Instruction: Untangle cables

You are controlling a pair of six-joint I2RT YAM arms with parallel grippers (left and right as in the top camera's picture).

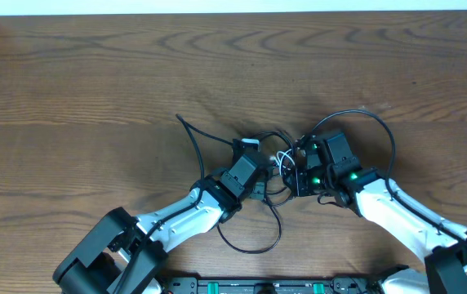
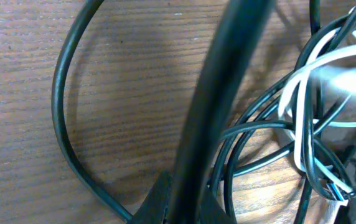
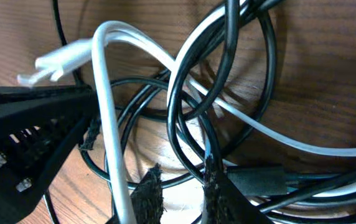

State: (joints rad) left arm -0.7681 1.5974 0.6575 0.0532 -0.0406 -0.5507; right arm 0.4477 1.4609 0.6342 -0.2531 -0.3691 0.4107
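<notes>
The right claw (image 3: 178, 198) hovers low with its tips a narrow gap apart. Just under it are the cables (image 3: 187, 118), thin black cords looped through one white cord (image 3: 106, 124). The white plug (image 3: 47, 67) lies just beside the left claw (image 1: 250, 152), which is pinched shut; whether it grips a cord cannot be told. The tangle sits mid-table (image 1: 95, 82) between both claws, which hide part of it from above. One black loop (image 1: 356, 112) arcs out past the right claw.

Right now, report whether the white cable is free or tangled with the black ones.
Tangled: the white cable passes through loops of the black cables, crossing them several times in the right wrist view.
</notes>
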